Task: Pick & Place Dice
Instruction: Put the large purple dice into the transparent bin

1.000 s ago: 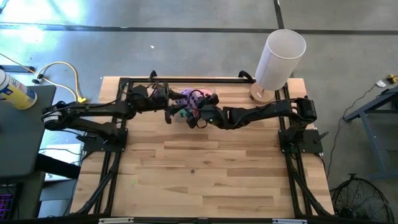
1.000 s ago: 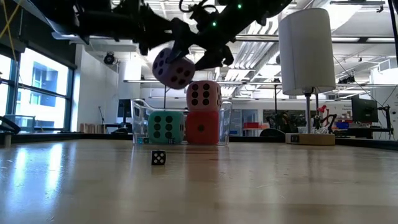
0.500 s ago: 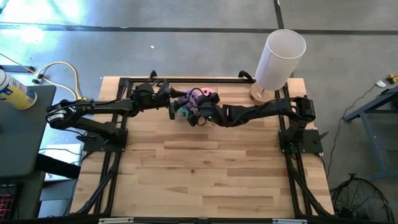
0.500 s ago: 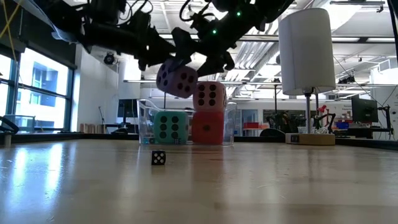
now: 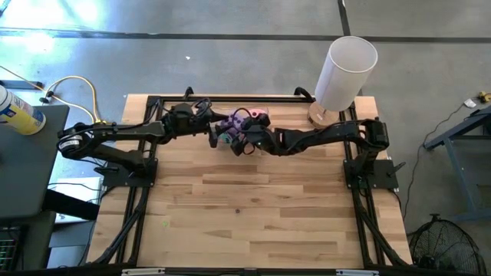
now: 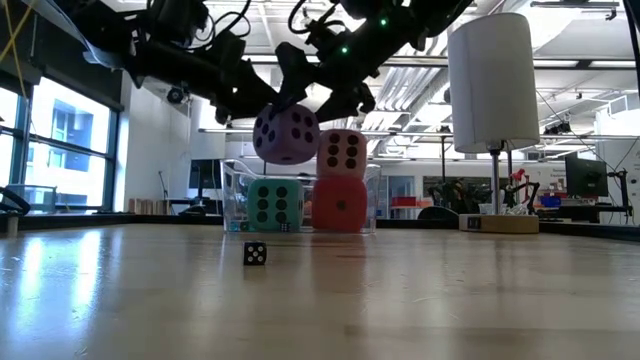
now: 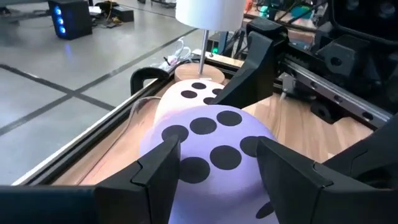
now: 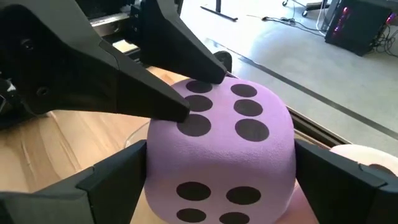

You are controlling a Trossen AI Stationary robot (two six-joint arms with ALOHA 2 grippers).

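The purple die hangs just above the teal die, beside the pink die. The pink die rests on the red die. Teal and red stand in a clear container at the table's far middle. My left gripper is part open, its fingertips against the purple die. My right gripper is open, with one finger on each side of the same die. A small black die lies on the bare table. My left gripper presses on one face of the purple die with its fingertips. It comes nearly level from the table's left. The die is lifted clear, with a six-pip face up. My right gripper: I cannot tell whether its fingers touch the die.
A tall white cylinder on a round wooden base stands at the far right corner. The two arms meet over the container. The wooden tabletop stretches toward the near edge.
My left gripper has moved down against the purple die and a little toward the table's right, tipping more downward. The die has come down beside the pink die, over the teal one. The pink and red stack has shifted slightly toward the table's right.
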